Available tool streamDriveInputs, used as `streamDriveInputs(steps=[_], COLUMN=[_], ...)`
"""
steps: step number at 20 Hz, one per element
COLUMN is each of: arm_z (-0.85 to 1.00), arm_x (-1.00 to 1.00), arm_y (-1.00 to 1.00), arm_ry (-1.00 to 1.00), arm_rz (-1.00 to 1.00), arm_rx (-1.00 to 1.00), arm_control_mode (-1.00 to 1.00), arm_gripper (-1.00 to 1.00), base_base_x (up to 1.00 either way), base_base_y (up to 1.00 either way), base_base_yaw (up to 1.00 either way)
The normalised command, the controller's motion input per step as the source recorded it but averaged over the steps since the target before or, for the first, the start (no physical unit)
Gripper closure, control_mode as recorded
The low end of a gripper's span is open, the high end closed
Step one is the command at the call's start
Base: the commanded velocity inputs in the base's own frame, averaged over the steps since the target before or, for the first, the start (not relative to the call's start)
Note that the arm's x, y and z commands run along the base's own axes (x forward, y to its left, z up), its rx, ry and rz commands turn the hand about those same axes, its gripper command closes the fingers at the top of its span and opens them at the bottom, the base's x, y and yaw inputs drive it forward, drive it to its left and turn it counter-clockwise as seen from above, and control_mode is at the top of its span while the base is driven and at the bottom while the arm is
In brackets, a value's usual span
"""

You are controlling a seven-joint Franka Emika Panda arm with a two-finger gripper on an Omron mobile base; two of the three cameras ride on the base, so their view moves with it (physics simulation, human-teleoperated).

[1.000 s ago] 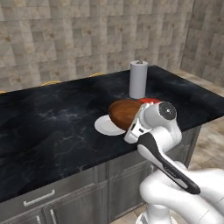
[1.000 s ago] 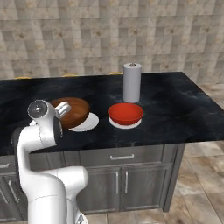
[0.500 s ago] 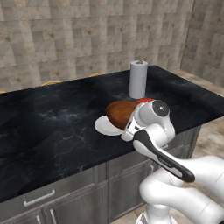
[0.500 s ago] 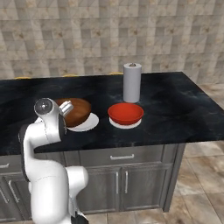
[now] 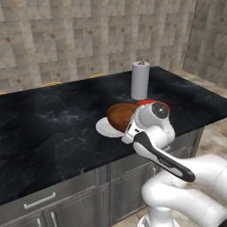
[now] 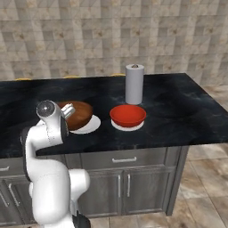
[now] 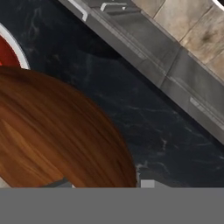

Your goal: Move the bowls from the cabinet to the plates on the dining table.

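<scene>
on the black veined marble counter [image 6: 187,111] the task looks nearly finished. at left, the wood-grained brown bowl [image 6: 79,114] sits tilted on its flat white plate [image 6: 90,126], the claw [image 6: 67,111] at its rim, apparently gripping it; release remains. to the right, the glossy red bowl [image 6: 128,115] rests on its plate [image 6: 128,127], a paper-towel roll [image 6: 134,83] behind.

**Three cameras on one island**

Both base views look forward and down across the dining table [image 5: 53,124] toward the stone wall, from behind the arm's left and right; they share the brown bowl [image 6: 80,113], red bowl [image 6: 128,116] and paper towel roll [image 5: 140,80]. The hand view sits very close over the brown bowl
</scene>
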Motion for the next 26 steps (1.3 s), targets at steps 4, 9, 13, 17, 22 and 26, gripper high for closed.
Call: streamDriveInputs(steps=[4, 9, 13, 17, 22, 26], arm_z=[-0.11, -0.17, -0.16, -0.13, -0.05, -0.01], arm_x=[0.21, 0.28, 0.38, 0.28, 0.11, 0.00], arm_y=[0.00, 0.00, 0.00, 0.00, 0.00, 0.00], arm_ry=[0.00, 0.00, 0.00, 0.00, 0.00, 0.00], arm_rz=[0.01, 0.02, 0.02, 0.02, 0.04, 0.05], arm_rx=[-0.05, -0.08, -0.07, -0.04, -0.01, 0.00], arm_control_mode=[-1.00, -1.00, -1.00, -1.00, -1.00, -1.00], arm_gripper=[1.00, 1.00, 1.00, 1.00, 1.00, 1.00], base_base_x=[0.00, 0.00, 0.00, 0.00, 0.00, 0.00], base_base_y=[0.00, 0.00, 0.00, 0.00, 0.00, 0.00], base_base_yaw=[0.00, 0.00, 0.00, 0.00, 0.00, 0.00])
